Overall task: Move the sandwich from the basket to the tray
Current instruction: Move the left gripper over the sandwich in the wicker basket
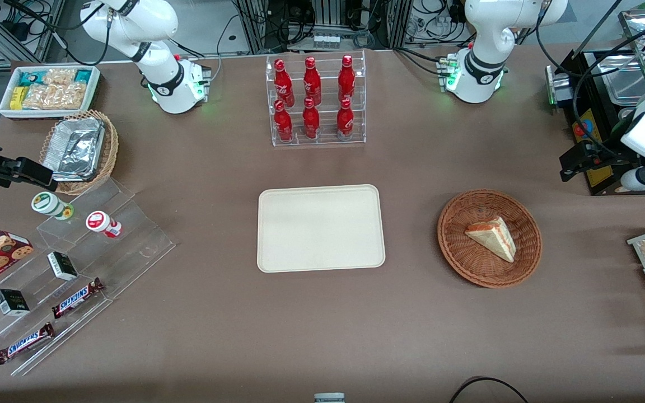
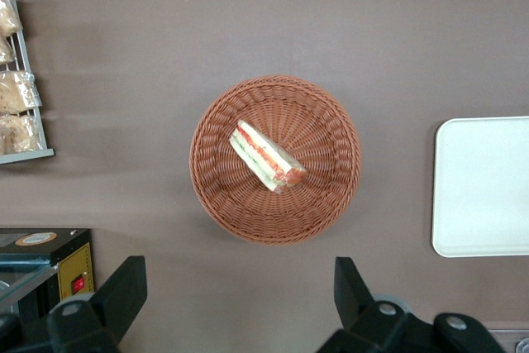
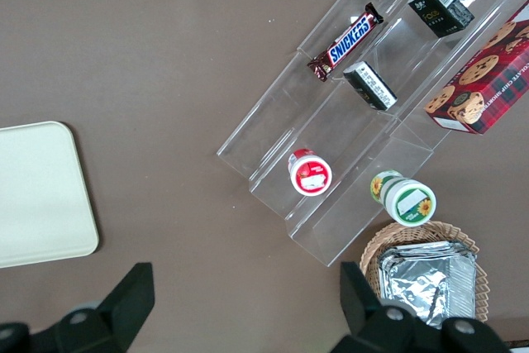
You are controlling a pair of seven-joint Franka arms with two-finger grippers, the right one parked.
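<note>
Pale-bread sandwich (image 1: 493, 237), red and green filling, lies in wicker basket (image 1: 459, 246). Bars (image 1: 76, 297) read "SNICKERS". Pincer (image 2: 235, 303) hangs above, fingers wide, holding nothing.

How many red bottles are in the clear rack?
6 red bottles in the clear rack: three on its upper step, three on its lower. The gripper hangs open, high above the basket and its sandwich.

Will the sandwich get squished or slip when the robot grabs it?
Probably a bit squishy: the sandwich is soft pale bread with layered filling, so a hard squeeze might dent it. It has no slippery wrap. It looks light, lying loose in the basket. The gripper hangs above, jaws open.
</note>
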